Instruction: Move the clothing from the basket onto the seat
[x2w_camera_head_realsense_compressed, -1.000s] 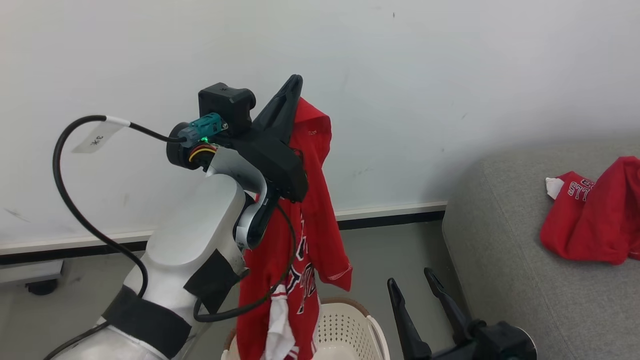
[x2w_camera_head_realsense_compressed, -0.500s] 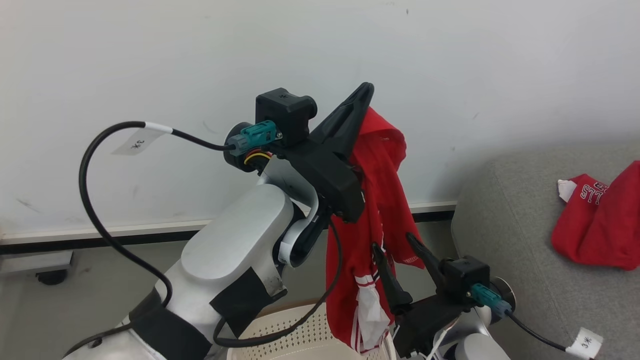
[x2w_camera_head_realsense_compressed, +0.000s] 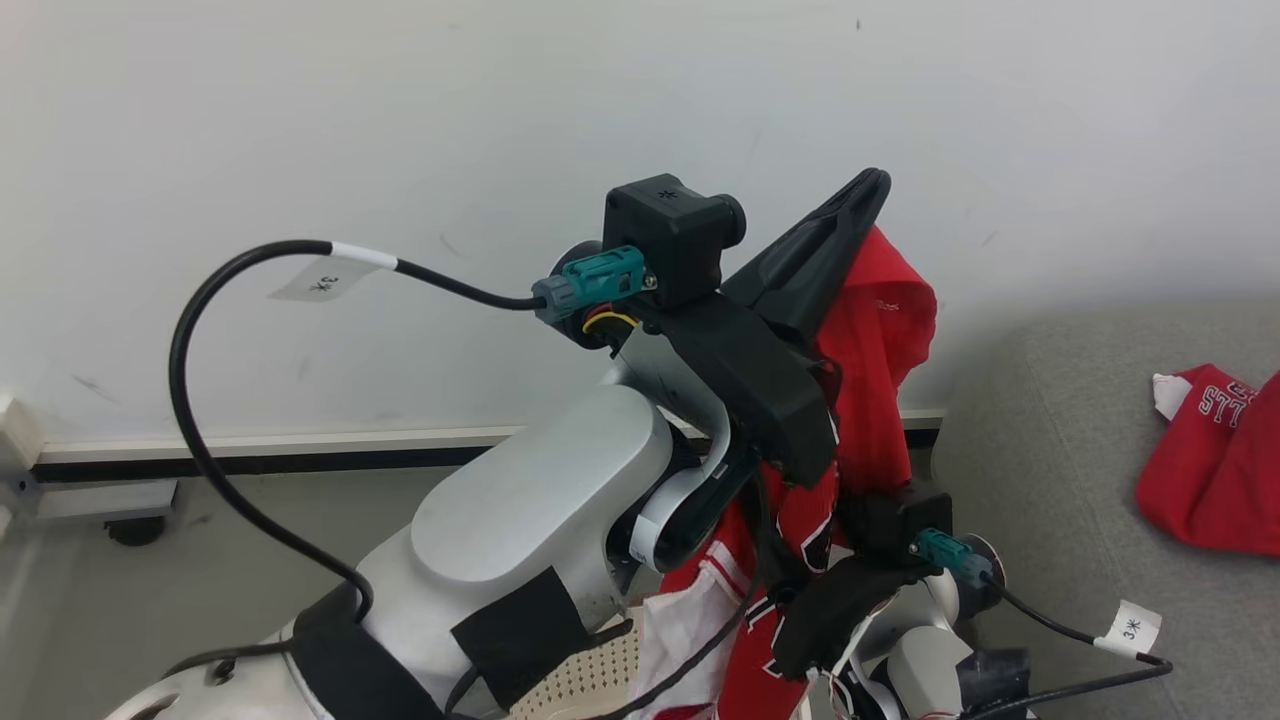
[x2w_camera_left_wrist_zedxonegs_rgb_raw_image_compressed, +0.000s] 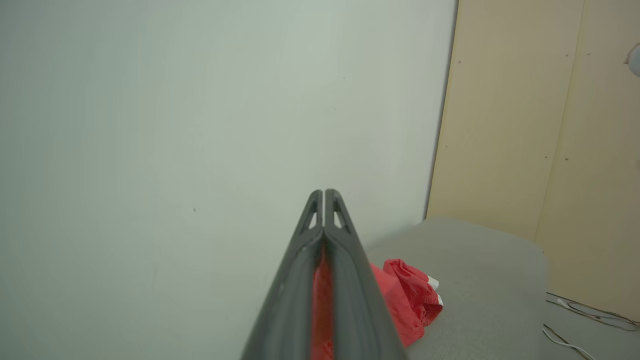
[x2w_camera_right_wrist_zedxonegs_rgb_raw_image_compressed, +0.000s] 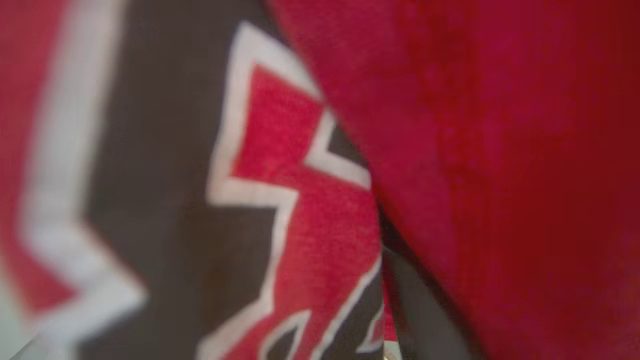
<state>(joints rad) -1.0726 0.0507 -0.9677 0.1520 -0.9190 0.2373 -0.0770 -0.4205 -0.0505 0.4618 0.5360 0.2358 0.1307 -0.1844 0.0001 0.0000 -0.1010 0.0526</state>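
My left gripper (x2w_camera_head_realsense_compressed: 868, 188) is raised high before the wall, shut on a fold of red clothing (x2w_camera_head_realsense_compressed: 885, 330) that hangs down from it with white trim and a dark print. In the left wrist view its fingers (x2w_camera_left_wrist_zedxonegs_rgb_raw_image_compressed: 325, 192) are pressed together on a strip of red fabric (x2w_camera_left_wrist_zedxonegs_rgb_raw_image_compressed: 322, 300). My right gripper's body (x2w_camera_head_realsense_compressed: 850, 600) is pushed against the hanging garment, its fingers buried behind the cloth; the print (x2w_camera_right_wrist_zedxonegs_rgb_raw_image_compressed: 280, 200) is right up against its camera. A corner of the basket (x2w_camera_head_realsense_compressed: 590, 675) shows below. Another red garment (x2w_camera_head_realsense_compressed: 1215, 465) lies on the grey seat (x2w_camera_head_realsense_compressed: 1070, 500).
A white wall with a dark skirting strip (x2w_camera_head_realsense_compressed: 250, 462) runs behind. A small wheeled base (x2w_camera_head_realsense_compressed: 130, 525) stands on the floor at the left. Beige panels (x2w_camera_left_wrist_zedxonegs_rgb_raw_image_compressed: 540, 115) rise behind the sofa, and cables (x2w_camera_left_wrist_zedxonegs_rgb_raw_image_compressed: 590, 320) lie on the floor beside it.
My left gripper has carried the hanging garment to the right, nearer the sofa. My right gripper has come up from the lower right and gone into the hanging cloth.
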